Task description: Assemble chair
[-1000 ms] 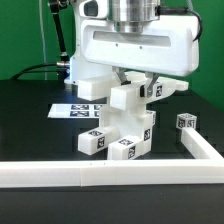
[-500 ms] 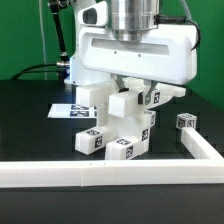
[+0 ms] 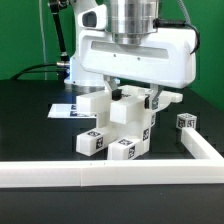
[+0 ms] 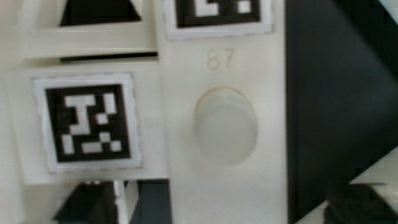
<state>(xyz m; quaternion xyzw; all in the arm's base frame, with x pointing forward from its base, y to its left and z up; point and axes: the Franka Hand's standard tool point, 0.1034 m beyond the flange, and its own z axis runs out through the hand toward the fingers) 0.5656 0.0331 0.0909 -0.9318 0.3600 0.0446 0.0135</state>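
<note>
The black table [image 3: 30, 125] fills the scene, fenced along its near edge and the exterior view's right by the long white L-shaped border rail [image 3: 100, 175]. Above the middle hangs the arm's broad white gripper [image 3: 128, 90], lowered right onto the work. Its fingertips are buried among the upper parts, with the jaws spread, not clamped on anything.

Directly beneath it, near the middle of the table and just behind the rail, stands the chair [image 3: 125, 132]. It is a part-built stack of white blocky pieces: tagged blocks at the base, an upright section rising from them, and a slab jutting out toward the exterior view's left at gripper height. The wrist view is filled by one white face of the chair [image 4: 214, 150], very close, with a shallow oval recess and a square tag [image 4: 87, 125] beside it.

Behind the chair, on the exterior view's left, the marker board [image 3: 66, 110] lies flat on the table. On the right, a white bar [image 3: 170, 95] shows just behind the gripper; whether it is joined to the stack I cannot tell. Well apart from the stack, at the far end of the rail's right arm, sits a small tagged cube [image 3: 184, 121], loose.

By my judgement the build is well along: several pieces look joined, but at least the cube remains to be fitted.
</note>
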